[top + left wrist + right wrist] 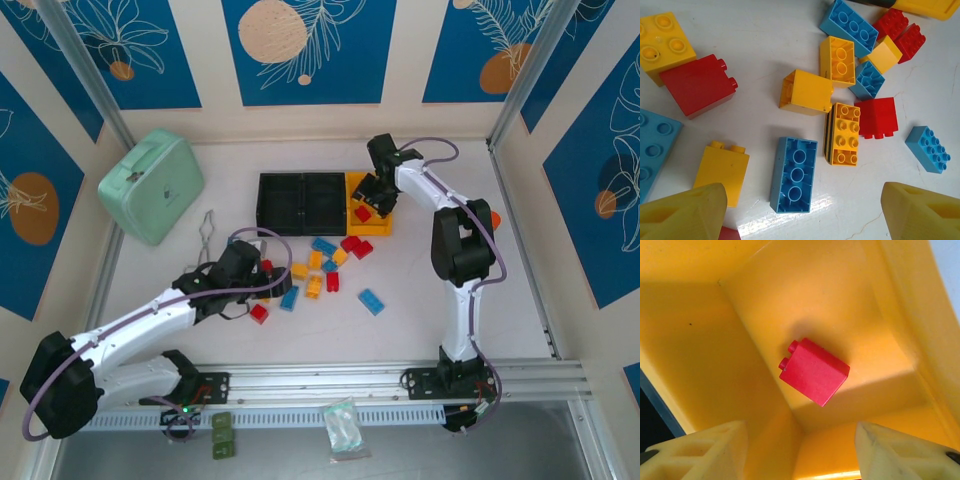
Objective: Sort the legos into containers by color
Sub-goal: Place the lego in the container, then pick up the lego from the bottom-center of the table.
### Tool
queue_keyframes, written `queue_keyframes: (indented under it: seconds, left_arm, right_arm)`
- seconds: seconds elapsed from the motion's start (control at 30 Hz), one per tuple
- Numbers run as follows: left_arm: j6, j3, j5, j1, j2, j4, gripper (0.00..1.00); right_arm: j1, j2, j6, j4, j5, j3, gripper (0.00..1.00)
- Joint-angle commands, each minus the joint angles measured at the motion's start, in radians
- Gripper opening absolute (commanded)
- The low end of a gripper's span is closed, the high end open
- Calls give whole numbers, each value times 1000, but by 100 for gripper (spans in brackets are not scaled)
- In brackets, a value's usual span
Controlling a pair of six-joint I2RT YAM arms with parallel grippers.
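Red, blue and yellow legos (322,270) lie scattered on the white table in front of the containers: two black bins (300,203) joined to a yellow bin (384,226). My left gripper (802,215) hovers open over the pile's left side (265,288). An upside-down blue brick (794,174) lies on the table just ahead of its yellow fingers (685,212). My right gripper (802,452) stands open above the yellow bin (740,315). A red brick (813,371) lies loose on that bin's floor, apart from both fingers. From above, the right gripper (377,193) hangs over this red brick (363,213).
A mint-green case (152,185) stands at the back left, with metal tongs (208,235) on the table beside it. An orange-tipped object (495,217) shows behind the right arm. A small plastic bag (342,428) lies past the front rail. Walls close in on three sides.
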Motion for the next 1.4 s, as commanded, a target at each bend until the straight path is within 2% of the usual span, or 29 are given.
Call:
queue_keyframes:
  seconds: [0.0, 0.2, 0.4, 0.53, 0.77, 0.97, 1.17, 1.37]
  left_arm:
    - [-6, 14, -23, -8, -2, -23, 80]
    - [-3, 46, -45, -7, 5, -88, 80]
    - [21, 104, -9, -6, 35, -154, 78]
    - [58, 155, 39, -6, 71, -202, 77]
    - [157, 232, 214, -7, 116, -255, 77]
    - [162, 209, 310, -24, 119, -227, 77]
    - [124, 162, 290, -51, 117, -183, 77]
    - [98, 135, 276, -62, 122, -157, 77]
  right_arm:
    - [12, -76, -10, -13, -19, -3, 59]
    - [40, -263, -62, 39, -21, -160, 58]
    - [75, -473, -137, 77, -40, -377, 58]
    - [100, -609, -207, 87, -72, -516, 59]
    - [148, -827, -302, 122, -84, -794, 70]
    - [196, -873, -315, 184, -93, -962, 72]
    - [236, -795, -289, 281, -91, -1054, 72]
    - [314, -712, -278, 280, -76, -1036, 71]
